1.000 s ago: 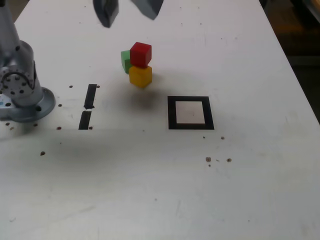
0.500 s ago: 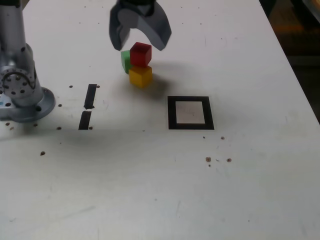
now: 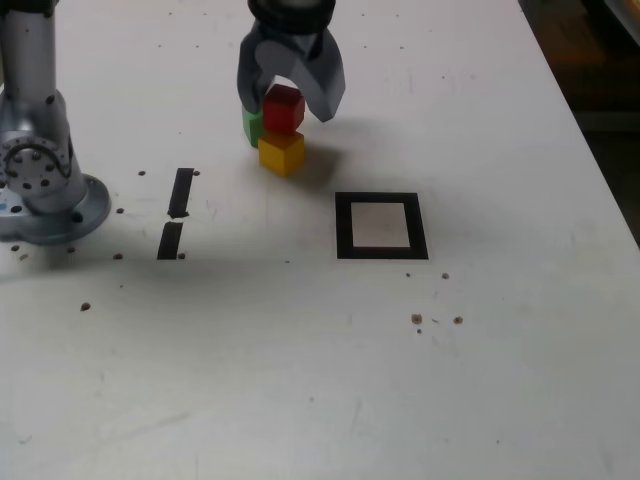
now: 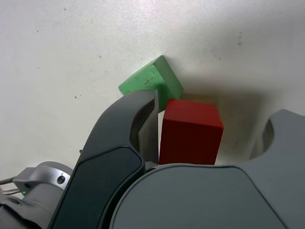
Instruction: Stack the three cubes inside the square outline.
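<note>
Red cube between open jaws; square outline bare

Inspected from the near side of the white table [image 3: 250, 380]. Nearest are dark specks [image 3: 417, 319] on the surface, toward the exterior view's right. Just beyond them lies the square outline [image 3: 382, 253], a thick black frame around a white centre, flat, with none of the three cubes inside it. Toward the exterior view's left, two short black strips [image 3: 181, 192] lie nearly end to end. Further left, a round grey arm base [image 3: 60, 215] stands on the table.

Farther back is the cube group, outside the outline. The yellow cube [image 3: 281, 154] is at its near side. The red cube [image 3: 284, 108] appears to rest on top of the yellow one. The green cube [image 4: 152, 81] sits low beside them, turned at an angle to the red; whether it touches them cannot be told.

The gripper [image 3: 290, 115] is open, its dark grey fingers standing on either side of the red cube. The wrist view shows a gap at one finger; no grip is seen.
</note>
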{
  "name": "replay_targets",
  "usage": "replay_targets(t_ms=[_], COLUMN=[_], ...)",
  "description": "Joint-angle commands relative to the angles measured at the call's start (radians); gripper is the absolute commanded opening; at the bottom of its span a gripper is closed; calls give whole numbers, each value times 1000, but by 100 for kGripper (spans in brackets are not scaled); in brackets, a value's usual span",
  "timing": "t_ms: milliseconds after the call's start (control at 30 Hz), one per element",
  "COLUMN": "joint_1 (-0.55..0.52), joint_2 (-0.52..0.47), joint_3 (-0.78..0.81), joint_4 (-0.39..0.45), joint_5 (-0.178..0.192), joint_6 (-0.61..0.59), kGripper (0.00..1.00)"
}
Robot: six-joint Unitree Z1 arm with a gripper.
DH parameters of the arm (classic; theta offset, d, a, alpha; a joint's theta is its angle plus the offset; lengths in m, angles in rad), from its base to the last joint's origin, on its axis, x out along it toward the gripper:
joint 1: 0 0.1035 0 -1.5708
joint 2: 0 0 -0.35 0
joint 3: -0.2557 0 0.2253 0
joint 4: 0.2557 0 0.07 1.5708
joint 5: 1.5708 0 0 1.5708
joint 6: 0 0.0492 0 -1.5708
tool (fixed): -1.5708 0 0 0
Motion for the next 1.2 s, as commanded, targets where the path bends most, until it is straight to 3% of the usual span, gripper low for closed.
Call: replay_targets(t_ms=[0,100,500,733,933,1167], joint_1=[1,1,1,1,0,-26], joint_2=[-11,-12,-25,-44,54,122], joint_3=[7,15,9,-152,-333,-377], joint_4=[-5,-2,15,70,153,168], joint_5=[-1,-6,-19,-28,-74,-99], joint_6=[-6,-11,-11,-15,-20,-53], kGripper=[48,40,24,21,21,21])
